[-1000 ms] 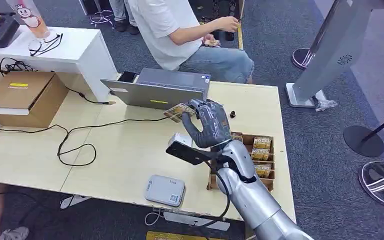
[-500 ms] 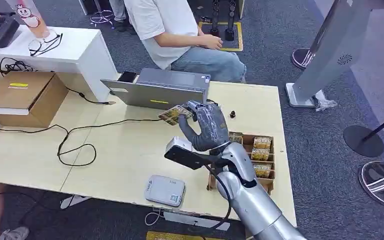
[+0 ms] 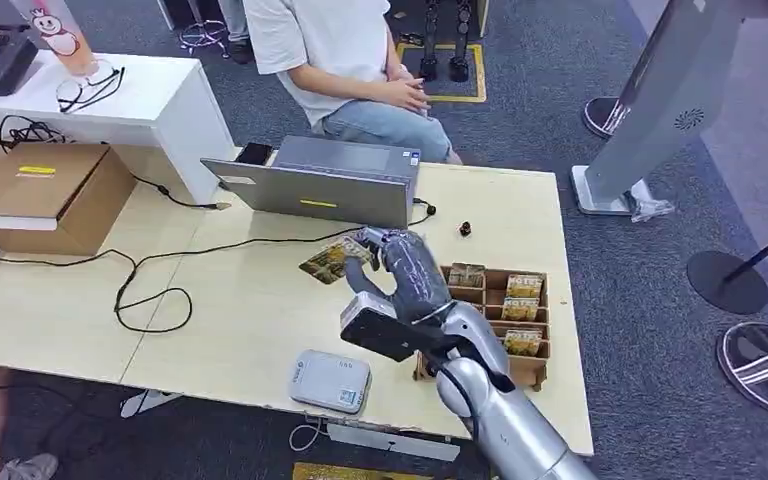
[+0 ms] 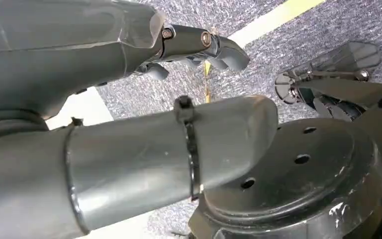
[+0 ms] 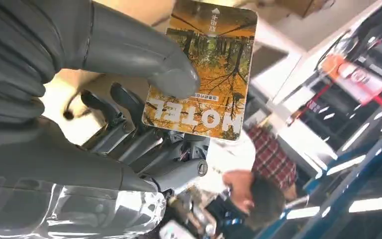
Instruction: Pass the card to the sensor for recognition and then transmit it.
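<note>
The right hand (image 3: 405,268) holds a card (image 3: 328,262) above the table (image 3: 250,300), between the laptop (image 3: 320,188) and the grey sensor box (image 3: 331,381).

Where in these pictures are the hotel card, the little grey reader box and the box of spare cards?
hotel card (image 5: 204,74): right wrist view, middle of its printed face.
grey reader box (image 3: 331,380): head view, middle of its top.
box of spare cards (image 3: 538,372): head view, its near cardboard wall.

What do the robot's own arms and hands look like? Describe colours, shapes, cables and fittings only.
The right arm is a smooth, rounded silver tube with a black cable running along it and a black box at the wrist. The right hand is dark grey with a thick thumb. The left hand has grey fingers with visible screws.
</note>
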